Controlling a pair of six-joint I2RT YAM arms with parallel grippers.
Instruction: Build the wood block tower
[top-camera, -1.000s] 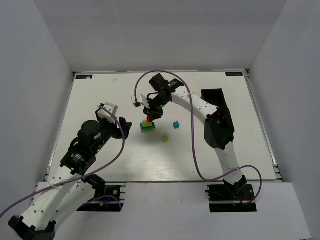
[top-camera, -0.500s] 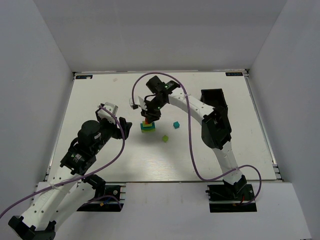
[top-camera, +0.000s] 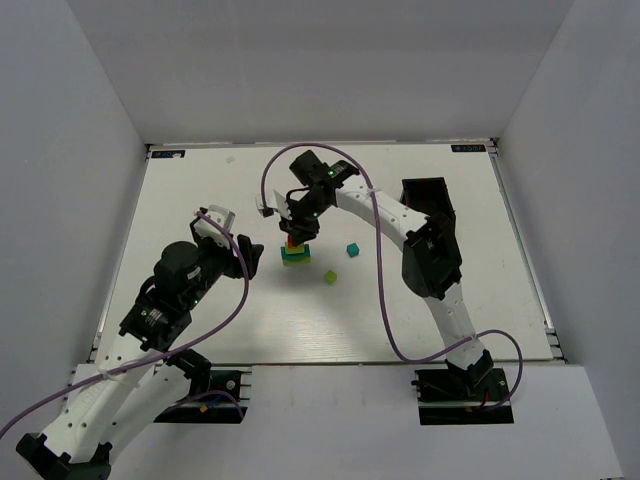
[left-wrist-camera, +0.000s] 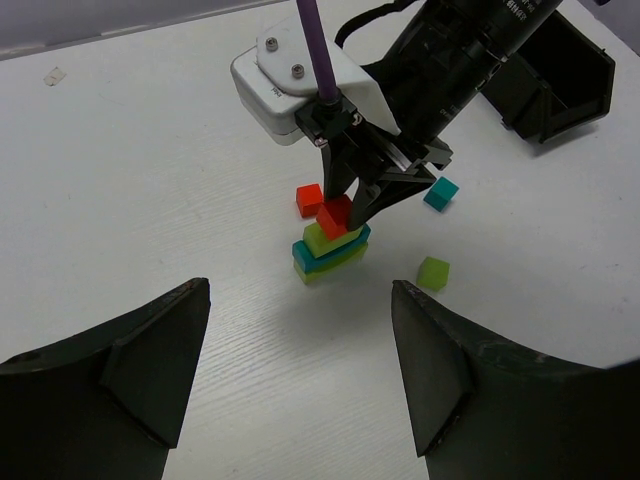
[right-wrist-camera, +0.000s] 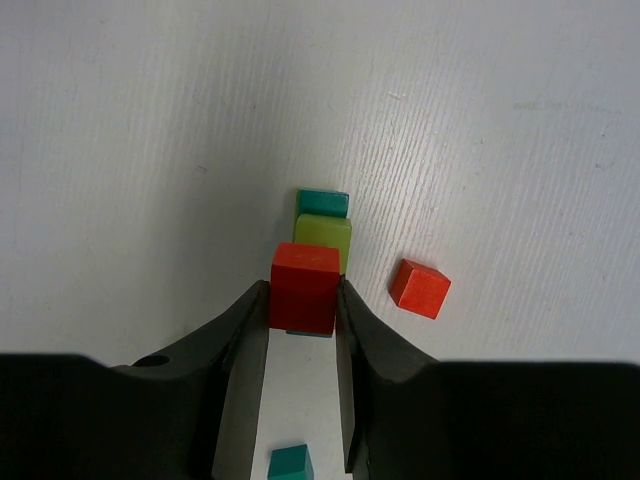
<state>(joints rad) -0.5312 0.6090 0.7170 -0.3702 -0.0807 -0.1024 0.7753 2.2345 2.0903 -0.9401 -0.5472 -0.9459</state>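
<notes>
The wood block tower (top-camera: 295, 255) stands mid-table: a lime bar, a teal bar (left-wrist-camera: 330, 252), then a lime block (right-wrist-camera: 323, 238). My right gripper (top-camera: 297, 230) is right above it, shut on a red cube (right-wrist-camera: 303, 288). The red cube (left-wrist-camera: 335, 216) sits at the lime block's top; I cannot tell if they touch. A second red cube (right-wrist-camera: 419, 288) lies loose on the table just beside the tower. My left gripper (left-wrist-camera: 300, 380) is open and empty, apart from the tower to its right.
A loose teal cube (top-camera: 352, 250) and a lime cube (top-camera: 330, 278) lie right of the tower. A black rectangular bin (top-camera: 428, 195) stands further right, behind the right arm. A purple cable loops above the right gripper.
My right gripper has shifted slightly left with the red cube, settling over the tower's top. The left arm has not moved.
</notes>
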